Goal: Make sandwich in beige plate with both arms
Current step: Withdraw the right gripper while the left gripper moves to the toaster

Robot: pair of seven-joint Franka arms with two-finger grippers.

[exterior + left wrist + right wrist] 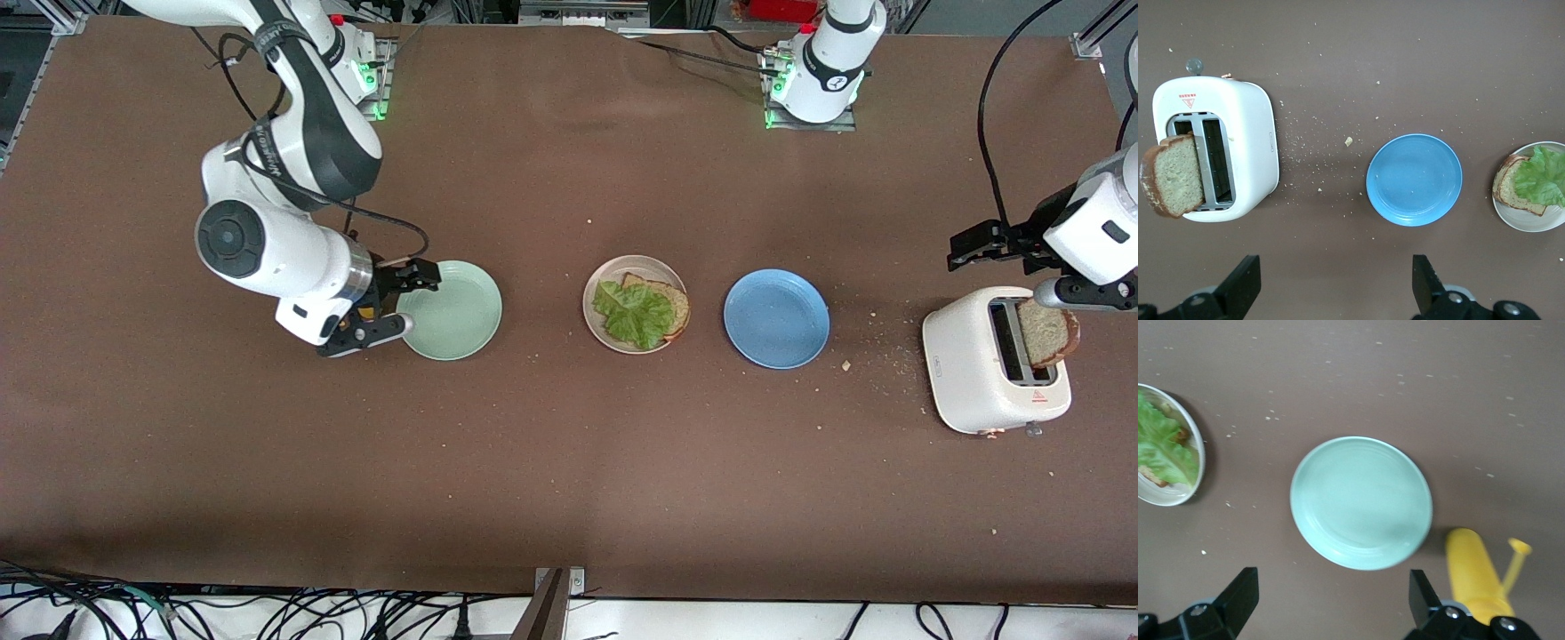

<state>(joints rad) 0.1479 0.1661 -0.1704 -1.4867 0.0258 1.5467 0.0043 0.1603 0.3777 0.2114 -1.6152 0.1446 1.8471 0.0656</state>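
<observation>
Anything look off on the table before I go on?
Crumbs are scattered on the table between the blue plate and the toaster. The bread slice in the toaster leans out of its slot. The left gripper hangs open near the toaster; the right gripper is open beside the mint-green plate.

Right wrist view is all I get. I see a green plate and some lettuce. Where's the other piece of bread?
Observer: A bread slice sticks up out of a white toaster at the left arm's end of the table.
Operator: Is anything between the toaster and the lettuce plate?
Observer: Yes, a blue plate with nothing on it sits between the toaster and the beige plate.
Operator: Is the other claw grabbing the bread?
Observer: No. The left claw is open and empty, over the table beside the toaster. Your right claw is open too, by the green plate.
</observation>
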